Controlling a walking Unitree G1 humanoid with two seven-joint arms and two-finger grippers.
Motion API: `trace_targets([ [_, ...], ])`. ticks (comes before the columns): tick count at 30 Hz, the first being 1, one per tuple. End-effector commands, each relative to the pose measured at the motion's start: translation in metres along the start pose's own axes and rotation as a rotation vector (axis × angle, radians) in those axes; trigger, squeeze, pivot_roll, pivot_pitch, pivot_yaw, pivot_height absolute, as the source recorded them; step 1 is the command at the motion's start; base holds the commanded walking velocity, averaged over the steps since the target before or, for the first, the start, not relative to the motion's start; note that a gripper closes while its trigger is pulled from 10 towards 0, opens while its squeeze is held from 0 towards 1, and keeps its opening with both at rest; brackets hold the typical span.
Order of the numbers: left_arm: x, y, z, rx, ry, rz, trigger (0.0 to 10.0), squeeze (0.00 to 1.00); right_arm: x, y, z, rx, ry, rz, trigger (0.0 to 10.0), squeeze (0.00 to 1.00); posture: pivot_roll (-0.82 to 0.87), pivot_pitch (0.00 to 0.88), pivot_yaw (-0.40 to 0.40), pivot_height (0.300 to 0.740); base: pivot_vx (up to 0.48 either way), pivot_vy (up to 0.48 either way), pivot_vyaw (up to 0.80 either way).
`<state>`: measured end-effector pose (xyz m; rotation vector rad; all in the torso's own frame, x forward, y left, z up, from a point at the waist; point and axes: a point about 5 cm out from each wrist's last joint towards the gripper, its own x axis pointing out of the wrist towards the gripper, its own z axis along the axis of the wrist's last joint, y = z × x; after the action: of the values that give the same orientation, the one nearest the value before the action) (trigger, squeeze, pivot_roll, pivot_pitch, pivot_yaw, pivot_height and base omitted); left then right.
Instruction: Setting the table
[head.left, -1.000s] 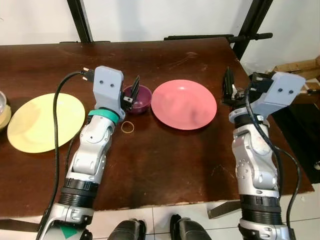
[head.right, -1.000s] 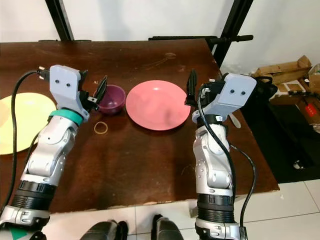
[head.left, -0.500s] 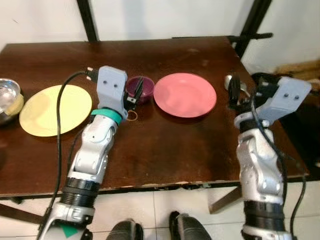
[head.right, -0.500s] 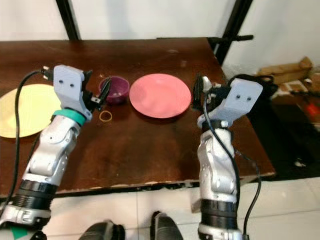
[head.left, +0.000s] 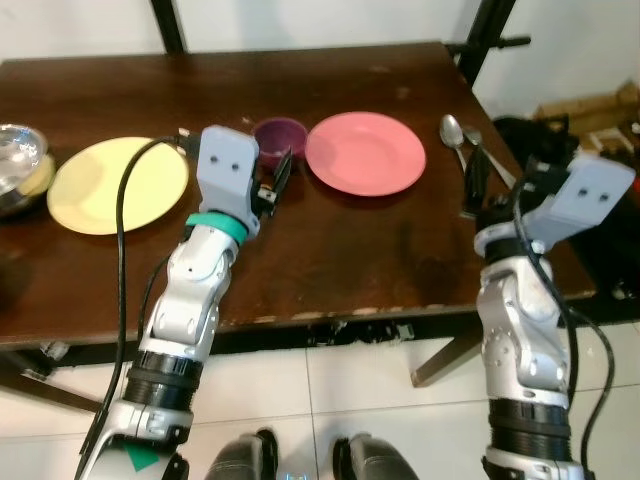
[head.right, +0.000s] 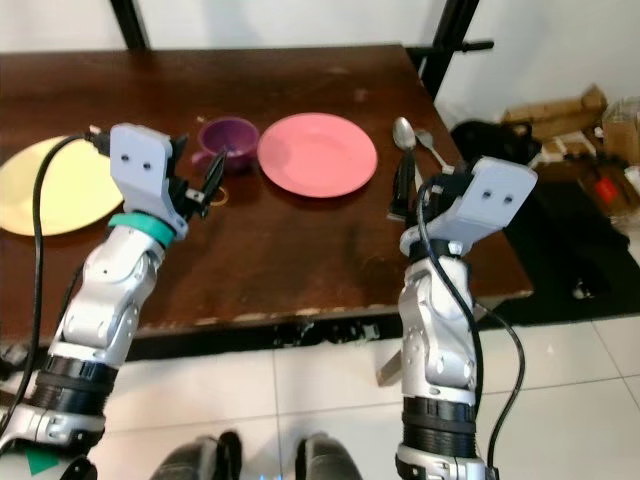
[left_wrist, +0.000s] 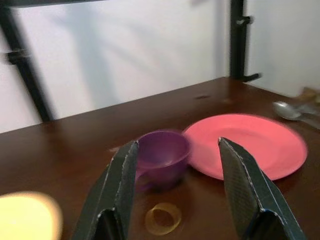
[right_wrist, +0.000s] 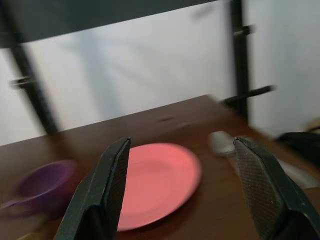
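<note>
Dark brown wooden tabletop (head.left: 330, 250), worn finish w/ scuffs and chipped pale front edge, set against a white wall w/ black metal uprights behind; white tiled floor (head.left: 380, 400) below. Pink plate (head.left: 365, 152), round, smooth, matte, shallow rim, sits mid-right on tabletop. Just beside it on robot's left: small purple cup (head.left: 279, 133), rounded walls, glossy plastic look, short handle seen in left wrist view. Yellow plate (head.left: 118, 184), round and flat, lies further left, well apart from cup. Metal bowl (head.left: 20, 160) at far left edge, shiny, partly cut off by frame. Silver spoon (head.left: 453, 129) w/ oval bowl lies near right edge of tabletop, beside pink plate but not touching; a 2nd piece of cutlery next to it, blurred, type can't tell. Small tan ring (left_wrist: 163, 217), thin loop like a rubber band, flat on wood in front of cup. Left gripper (head.left: 270, 180) hovers above tabletop just short of cup, jaws wide apart, holding nothing; long black fingers (left_wrist: 120, 185) w/ ribbed inner pads. Right gripper (head.left: 470, 185) held over right side of tabletop near spoon, jaws spread wide, empty. Black cable (head.left: 125, 230) loops along left arm.
</note>
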<state>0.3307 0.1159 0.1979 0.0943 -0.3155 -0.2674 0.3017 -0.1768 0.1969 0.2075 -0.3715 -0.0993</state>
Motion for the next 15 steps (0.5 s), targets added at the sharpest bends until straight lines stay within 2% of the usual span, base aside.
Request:
trace_targets([
  [1,-0.0024,-0.0019,-0.0046,0.0,0.019,-0.002,10.0,0.0,-0.0015,-0.0024,-0.0016,-0.005,0.014,-0.006,10.0,0.0,-0.03,0.0,0.066,0.74,-0.281,0.0,0.0],
  [15,-0.0006,-0.0021,-0.0037,0.001,0.017,-0.004,10.0,0.0,-0.0011,-0.0027,-0.002,-0.004,0.015,-0.009,10.0,0.0,-0.04,0.0,0.069,0.74,-0.286,0.0,0.0],
])
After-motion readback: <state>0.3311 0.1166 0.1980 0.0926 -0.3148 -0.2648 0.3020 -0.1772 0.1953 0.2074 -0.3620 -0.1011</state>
